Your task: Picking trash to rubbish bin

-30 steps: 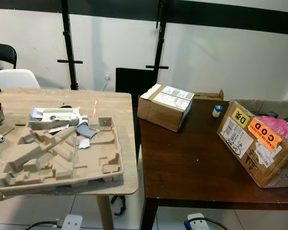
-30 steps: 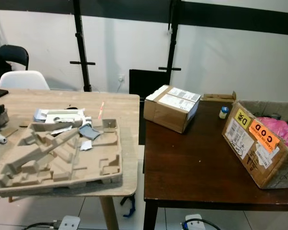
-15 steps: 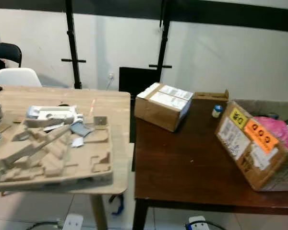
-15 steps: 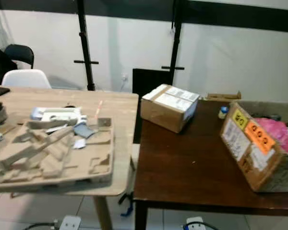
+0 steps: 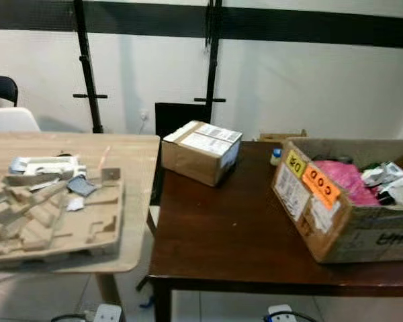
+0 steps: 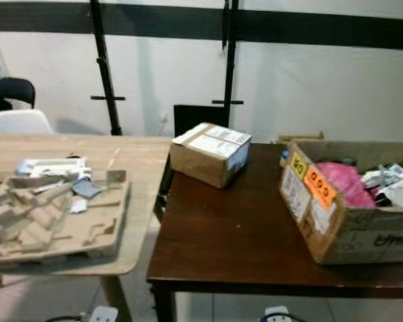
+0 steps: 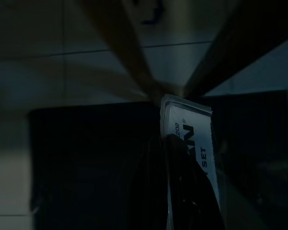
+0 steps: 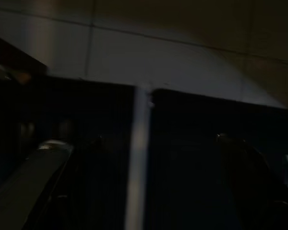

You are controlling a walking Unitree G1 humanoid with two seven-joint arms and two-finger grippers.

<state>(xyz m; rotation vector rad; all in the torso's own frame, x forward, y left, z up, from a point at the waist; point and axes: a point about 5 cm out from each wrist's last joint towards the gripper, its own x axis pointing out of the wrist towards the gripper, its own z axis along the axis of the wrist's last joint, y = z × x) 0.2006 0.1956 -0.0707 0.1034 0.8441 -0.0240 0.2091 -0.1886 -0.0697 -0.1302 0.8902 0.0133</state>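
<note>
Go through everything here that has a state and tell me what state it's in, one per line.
Small parcel box: sealed, upright on the dark table.
Large cardboard box: open at the top, packed with rubbish.
Moulded pulp tray: lying flat on the wooden table.
Left hand: shut on a white packet.

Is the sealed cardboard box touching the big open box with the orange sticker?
Apart. The left eye view shows bare dark table between the sealed box and the open box.
</note>
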